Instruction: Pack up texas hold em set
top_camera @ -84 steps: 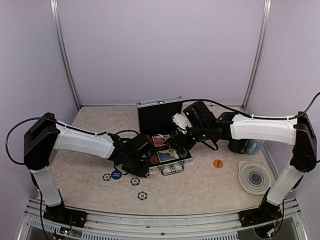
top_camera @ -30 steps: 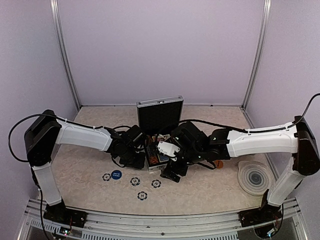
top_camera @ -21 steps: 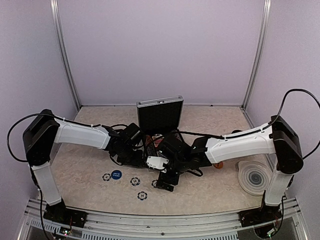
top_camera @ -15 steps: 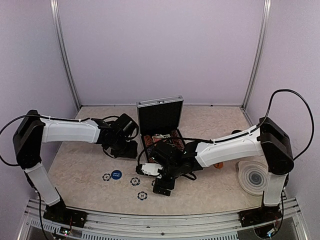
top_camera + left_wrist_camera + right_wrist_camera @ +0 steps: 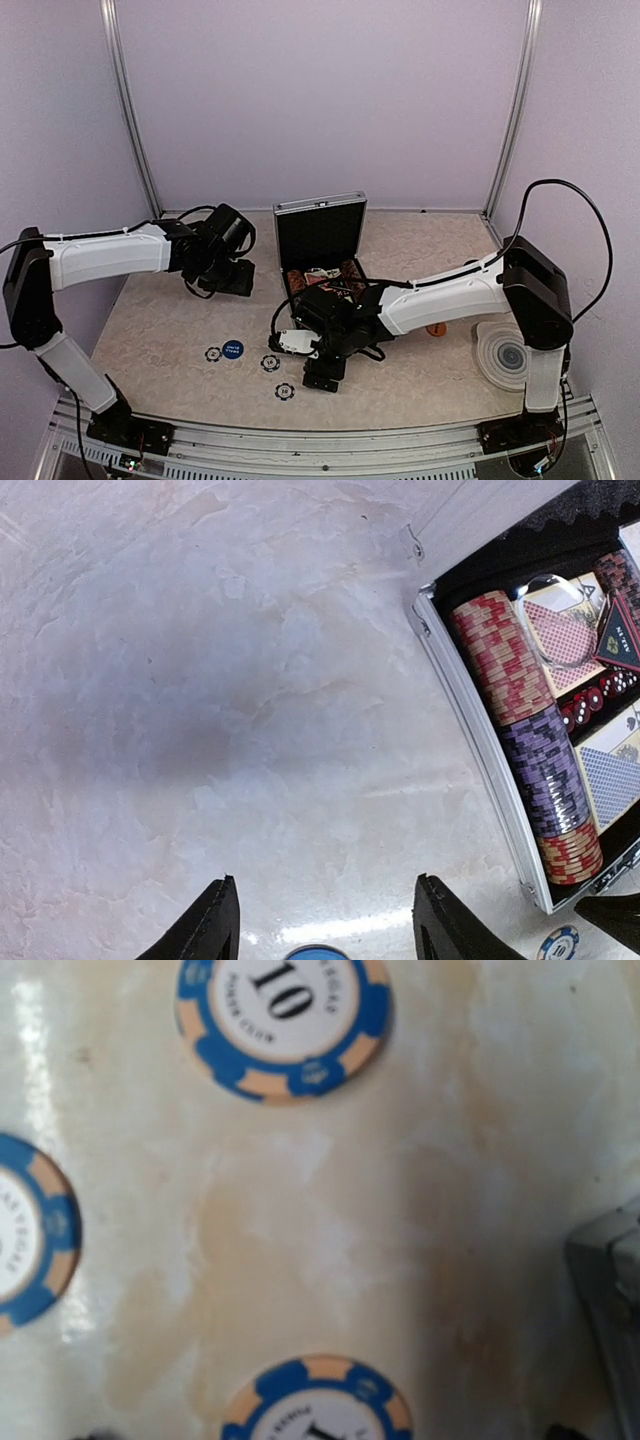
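The silver case stands open mid-table with its lid upright. In the left wrist view its black tray holds rows of red and purple chips, red and blue card decks, red dice and a black triangle. Four blue-and-white chips lie loose on the table. My right gripper hovers low over the nearest chip, open, with only its tips showing. My left gripper is open and empty left of the case, above a round blue button.
Loose chips and the blue button lie in front of the case. An orange button and a grey ringed coaster sit at the right. The case's corner is close to my right gripper.
My left arm has drawn back to the left, away from the case, with its jaws opening wider. My right arm has swung from over the case down to the loose chips in front.
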Robot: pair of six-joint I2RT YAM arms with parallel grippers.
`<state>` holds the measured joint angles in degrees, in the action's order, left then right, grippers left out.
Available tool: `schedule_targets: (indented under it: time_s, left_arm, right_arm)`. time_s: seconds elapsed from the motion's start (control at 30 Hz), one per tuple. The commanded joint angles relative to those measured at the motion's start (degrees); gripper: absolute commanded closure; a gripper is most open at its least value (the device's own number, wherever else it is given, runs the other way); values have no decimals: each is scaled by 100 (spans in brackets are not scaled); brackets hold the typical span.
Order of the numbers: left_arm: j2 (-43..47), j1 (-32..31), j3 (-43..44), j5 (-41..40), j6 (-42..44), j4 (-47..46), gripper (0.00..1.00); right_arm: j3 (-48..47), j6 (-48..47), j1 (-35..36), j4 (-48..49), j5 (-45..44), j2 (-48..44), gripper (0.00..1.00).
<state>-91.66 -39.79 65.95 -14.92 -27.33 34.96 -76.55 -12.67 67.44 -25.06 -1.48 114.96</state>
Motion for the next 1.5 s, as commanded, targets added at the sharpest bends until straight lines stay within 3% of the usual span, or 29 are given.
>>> schedule_targets:
  time_s: [0.0, 0.33, 0.63, 0.93, 1.17, 1.47]
  left_arm:
    - [312, 139, 129, -290, 270, 171, 40]
    - [606, 222, 6, -638, 367, 118, 18]
    - [697, 384, -458, -646, 402, -309, 17]
    - [693, 393, -557, -605, 397, -393, 17]
    - [686, 400, -580, -607, 388, -417, 17]
    - [617, 452, -576, -514, 369, -443, 17]
  right_arm:
    - [-99, -49, 34, -162, 105, 247, 3]
    - [-232, 27, -126, -342, 663, 458, 15]
    - [-264, 157, -234, -568, 951, 552, 31]
    - [-224, 380, -372, -574, 760, 563, 22]
    - [49, 505, -505, -401, 792, 361, 20]
    - [-8, 498, -565, -582, 1027, 632, 30]
